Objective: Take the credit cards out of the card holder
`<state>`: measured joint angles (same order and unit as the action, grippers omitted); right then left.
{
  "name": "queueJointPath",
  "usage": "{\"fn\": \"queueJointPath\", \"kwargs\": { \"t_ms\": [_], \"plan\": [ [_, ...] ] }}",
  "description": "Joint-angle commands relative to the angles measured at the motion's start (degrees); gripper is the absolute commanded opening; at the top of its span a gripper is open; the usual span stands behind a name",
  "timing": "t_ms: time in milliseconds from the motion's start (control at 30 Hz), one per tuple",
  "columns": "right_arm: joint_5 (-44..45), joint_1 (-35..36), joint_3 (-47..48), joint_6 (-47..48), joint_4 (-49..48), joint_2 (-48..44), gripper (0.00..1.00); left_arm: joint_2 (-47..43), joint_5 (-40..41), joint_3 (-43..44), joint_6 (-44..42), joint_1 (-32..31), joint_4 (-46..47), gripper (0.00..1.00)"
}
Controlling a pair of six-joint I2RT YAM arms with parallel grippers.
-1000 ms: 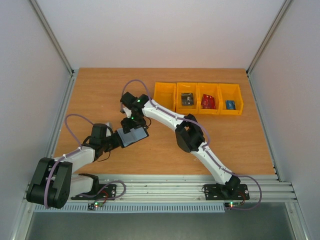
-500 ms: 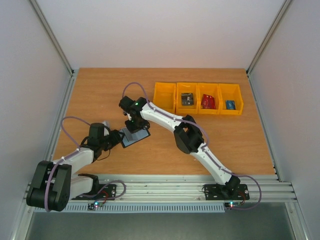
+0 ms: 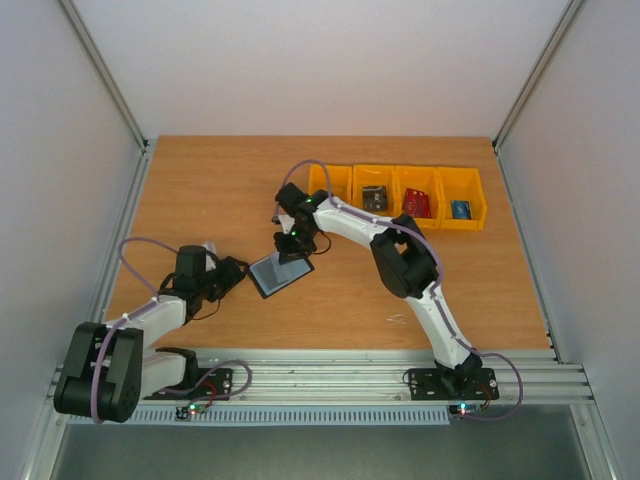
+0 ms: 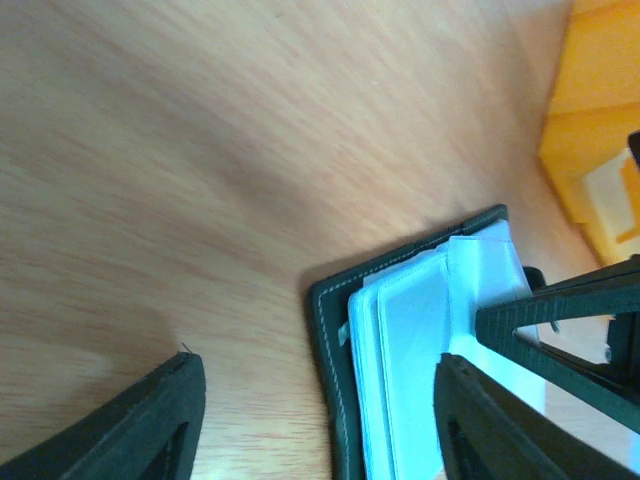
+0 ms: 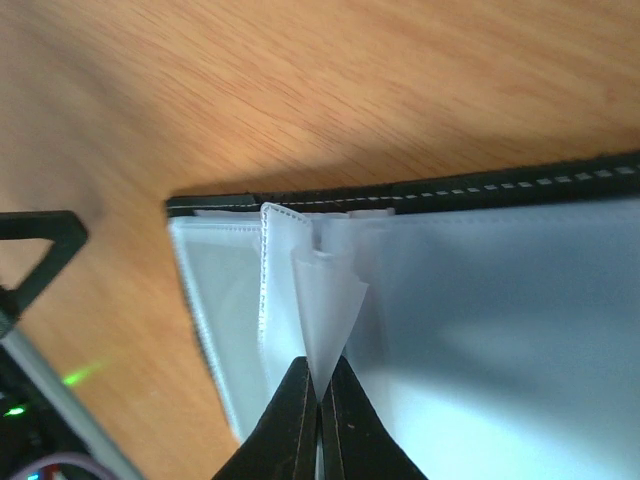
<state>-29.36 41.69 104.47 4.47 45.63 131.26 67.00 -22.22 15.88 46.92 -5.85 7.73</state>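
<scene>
**Pinching a flap of the open card holder**

Closing on a thin, pale flap (image 5: 325, 300), the right gripper (image 5: 321, 385) has its two fingertips pressed together with only that sheet between them. The flap rises from the inner face of the card holder (image 3: 281, 274), which lies spread open on the table (image 3: 200, 190) directly beneath this gripper. In the right wrist view the holder's black stitched edge (image 5: 480, 185) runs just beyond the fingertips, with pale inner faces on either side of the pinched flap.

The left gripper (image 4: 320, 365) stands wide, holding nothing. Its fingers (image 4: 150, 425) frame the near corner of the card holder, which lies just ahead of them and closer to one finger than the other; whether that finger touches the holder cannot be told. From above, this gripper sits just beside the holder's edge, on the side opposite the right gripper.

Beyond the right gripper and off to its right, apart from the holder, stands a row of yellow bins (image 3: 438, 200). Three of them hold credit cards: a dark card (image 3: 374, 198) in the bin nearer the gripper, a red card (image 3: 418, 203) next along, and a blue card (image 3: 460, 209) in the farthest. Any cards left inside the holder cannot be made out among its pale layers.
</scene>
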Motion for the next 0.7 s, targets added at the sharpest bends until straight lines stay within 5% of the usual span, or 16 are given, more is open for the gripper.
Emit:
{"fn": "queueJointPath", "kwargs": {
  "t_ms": [0, 233, 667],
  "plan": [
    [-9.2, -1.6, -4.3, -2.3, -9.8, -8.4, 0.01, -2.0, -8.1, -0.5, 0.1, 1.5, 8.8, 0.68],
    [-16.9, -4.6, -11.0, -8.9, -19.8, -16.0, 0.01, -4.2, -17.9, -0.5, -1.1, 1.5, 18.9, 0.79],
    [-30.5, -6.3, -8.5, -9.2, -26.9, -24.2, 0.01, -11.4, -26.9, 2.4, 3.7, 3.7, 28.4, 0.88]
  ]
}}
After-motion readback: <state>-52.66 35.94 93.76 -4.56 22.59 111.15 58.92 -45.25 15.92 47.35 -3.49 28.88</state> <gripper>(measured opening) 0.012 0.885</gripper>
